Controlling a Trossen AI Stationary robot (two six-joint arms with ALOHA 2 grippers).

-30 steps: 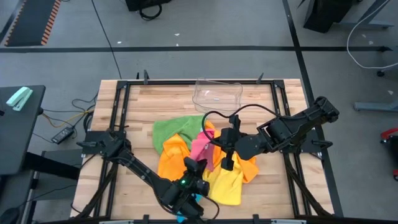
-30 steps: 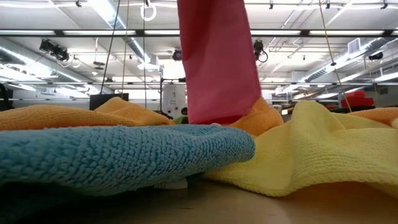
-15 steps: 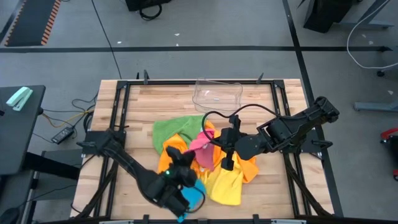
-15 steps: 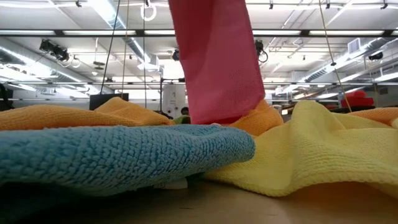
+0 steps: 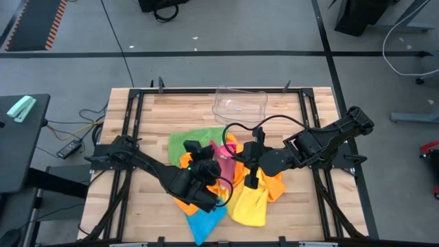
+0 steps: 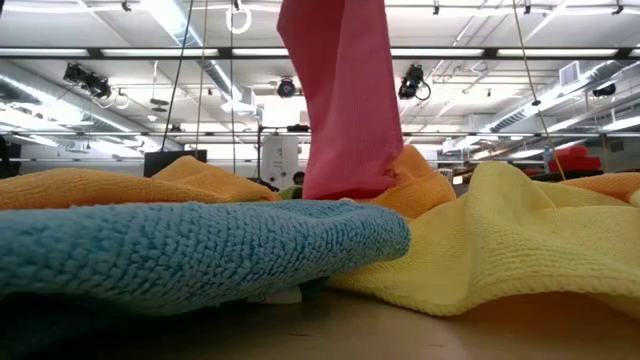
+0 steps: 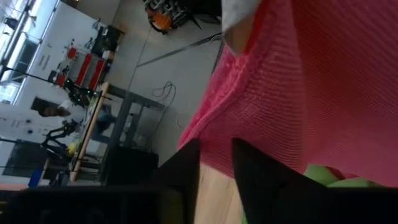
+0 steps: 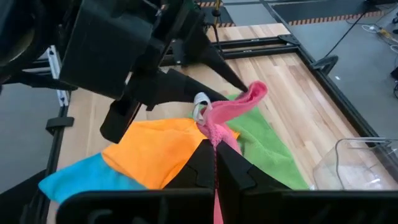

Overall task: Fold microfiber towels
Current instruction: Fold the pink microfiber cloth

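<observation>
The microfiber towels lie heaped at the table's middle: green, orange, yellow and blue. My right gripper is shut on a pink towel, which hangs over the heap. My left gripper stands open beside the pink towel's upper part, above the heap's left side. Its fingers point at the towel from the table's left. My right gripper pinches a bunched upper part of the pink towel between its two fingers, coming slanting down from the table's right. The towel hangs below the fingers, and its lower end rests on the heap. My left gripper: whether its fingertips touch the pink towel I cannot tell.
A clear plastic tray stands at the table's far edge. Black frame rails run along the table's sides. Bare wood shows at the far left and along the near edge.
My left gripper has risen from the table's near edge and gone toward the far edge, up to the hanging pink towel, rolling as it went. The blue towel that it covered now shows. The pink towel's hanging part has swayed a little.
</observation>
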